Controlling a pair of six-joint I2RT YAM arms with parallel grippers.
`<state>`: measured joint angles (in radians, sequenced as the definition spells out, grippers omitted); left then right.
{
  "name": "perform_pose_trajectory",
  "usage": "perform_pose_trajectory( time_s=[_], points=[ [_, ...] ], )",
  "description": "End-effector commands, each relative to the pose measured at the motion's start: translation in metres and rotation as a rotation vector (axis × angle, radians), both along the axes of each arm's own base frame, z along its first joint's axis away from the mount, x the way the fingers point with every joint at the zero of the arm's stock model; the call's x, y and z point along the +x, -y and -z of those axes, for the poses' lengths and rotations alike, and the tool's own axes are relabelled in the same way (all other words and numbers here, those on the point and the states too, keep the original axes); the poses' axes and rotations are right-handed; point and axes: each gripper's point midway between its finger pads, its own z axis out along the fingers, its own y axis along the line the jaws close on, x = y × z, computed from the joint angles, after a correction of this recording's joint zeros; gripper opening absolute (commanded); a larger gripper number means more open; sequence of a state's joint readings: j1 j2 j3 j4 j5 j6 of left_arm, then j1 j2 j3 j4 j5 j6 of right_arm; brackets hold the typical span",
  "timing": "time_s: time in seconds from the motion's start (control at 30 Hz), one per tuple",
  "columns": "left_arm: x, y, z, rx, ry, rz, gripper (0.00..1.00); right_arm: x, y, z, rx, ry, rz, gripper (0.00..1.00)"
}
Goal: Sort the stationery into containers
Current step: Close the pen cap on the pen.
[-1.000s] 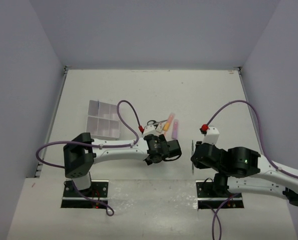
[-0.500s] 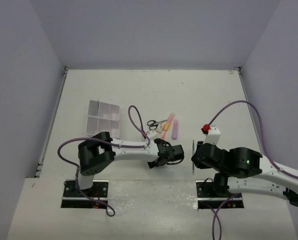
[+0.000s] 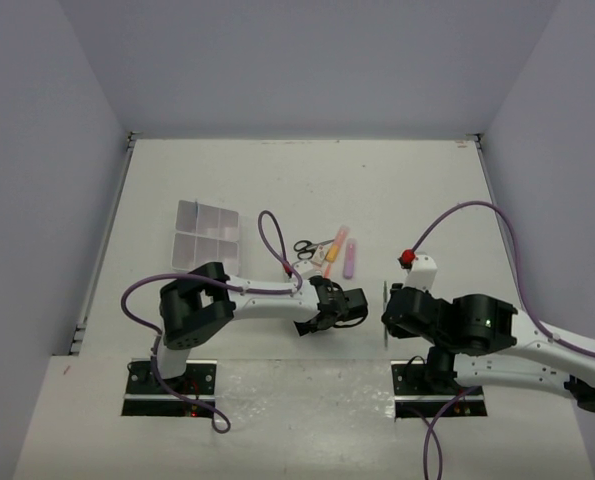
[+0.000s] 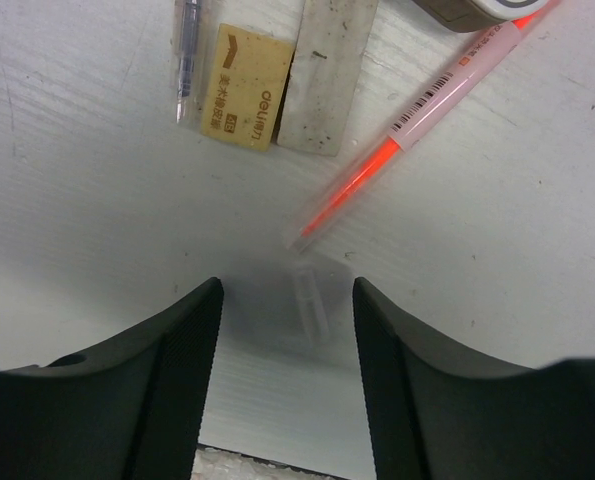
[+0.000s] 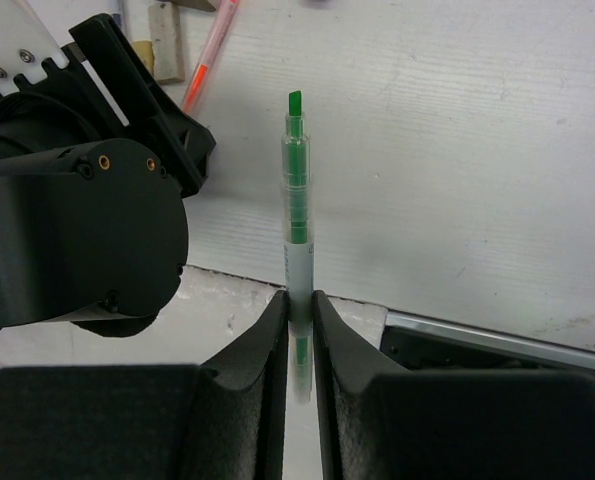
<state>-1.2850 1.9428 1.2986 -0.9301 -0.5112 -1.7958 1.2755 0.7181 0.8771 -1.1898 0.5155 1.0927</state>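
Observation:
The stationery lies in a loose pile [image 3: 327, 252] at mid-table: black-handled scissors [image 3: 304, 246], an orange marker [image 3: 333, 250] and a lilac bar [image 3: 349, 258]. The clear organiser box [image 3: 207, 237] sits to their left. My left gripper [image 3: 327, 315] hangs open near the table's front edge. In the left wrist view, a small clear cap [image 4: 312, 300] lies on the table beneath the left gripper [image 4: 287, 290]. Beyond it are the orange marker [image 4: 417, 110], a tan eraser [image 4: 245, 88] and a grey eraser [image 4: 327, 75]. My right gripper [image 5: 298, 295] is shut on a green marker [image 5: 297, 200], held level off the table.
A thin pen [image 4: 187, 50] lies beside the tan eraser. The left wrist [image 5: 77, 230] sits close to the left of the held green marker. The table's front edge [image 4: 237, 462] runs just behind the left fingers. Grey walls enclose three sides.
My left arm has lowered its gripper toward the table, and its jaws have narrowed a little. The right arm has stayed put.

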Motion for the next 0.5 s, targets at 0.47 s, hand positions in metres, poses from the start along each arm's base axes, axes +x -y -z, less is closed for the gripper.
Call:
perform_pose_trajectory(
  time_s=[0.47],
  points=[
    [-0.0072, 0.0055, -0.0009, 0.028, -0.058, -0.008, 0.4, 0.0101, 0.0049, -0.0079, 0.045, 0.057, 0.066, 0.0]
  ],
)
